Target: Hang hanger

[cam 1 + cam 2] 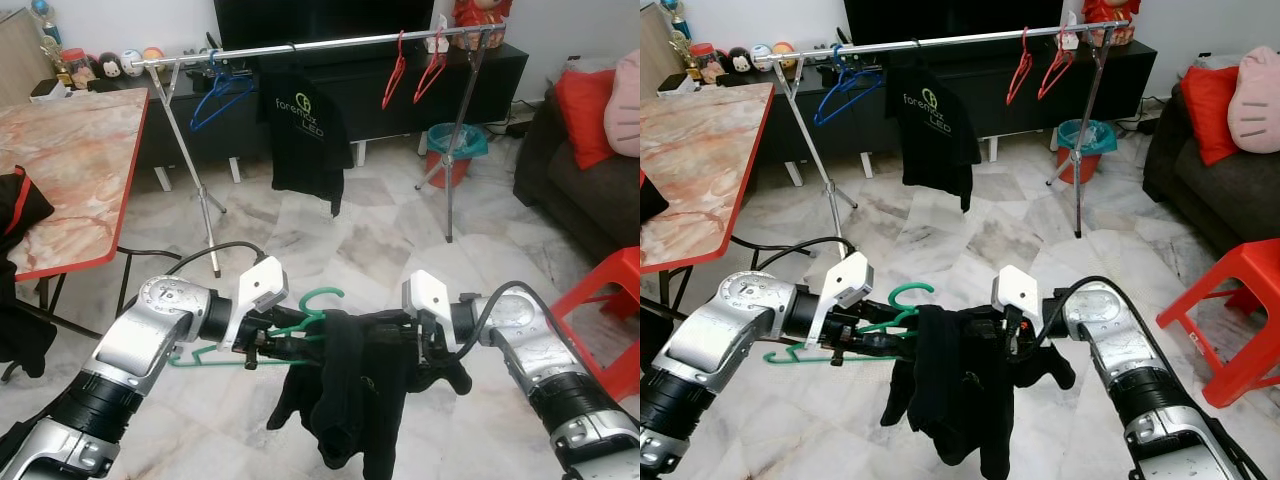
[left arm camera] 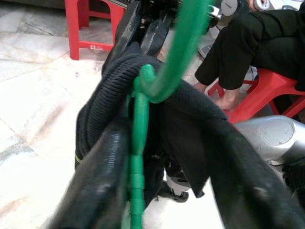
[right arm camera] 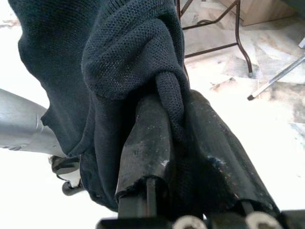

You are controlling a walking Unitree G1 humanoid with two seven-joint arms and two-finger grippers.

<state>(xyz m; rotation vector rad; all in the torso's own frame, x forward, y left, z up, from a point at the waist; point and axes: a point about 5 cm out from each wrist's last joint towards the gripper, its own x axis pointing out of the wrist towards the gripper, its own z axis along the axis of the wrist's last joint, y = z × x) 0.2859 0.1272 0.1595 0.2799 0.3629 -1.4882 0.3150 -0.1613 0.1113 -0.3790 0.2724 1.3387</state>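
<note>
A green plastic hanger (image 1: 305, 318) with a black knit garment (image 1: 345, 395) draped over it hangs between my two arms above the marble floor. My left gripper (image 1: 272, 343) is shut on the green hanger's bar, seen up close in the left wrist view with the hanger (image 2: 139, 157) between black fingers (image 2: 97, 191). My right gripper (image 1: 425, 352) is shut on the garment's other end; the right wrist view has knit cloth (image 3: 119, 57) pinched between the fingers (image 3: 147, 148). Beyond stands a silver clothes rail (image 1: 320, 45).
On the rail hang a blue hanger (image 1: 215, 95), a black T-shirt (image 1: 305, 125) and two red hangers (image 1: 412, 68). A marble-top table (image 1: 70, 170) is at left, a red stool (image 1: 610, 310) and sofa (image 1: 590, 190) at right, a teal bin (image 1: 455, 140) behind.
</note>
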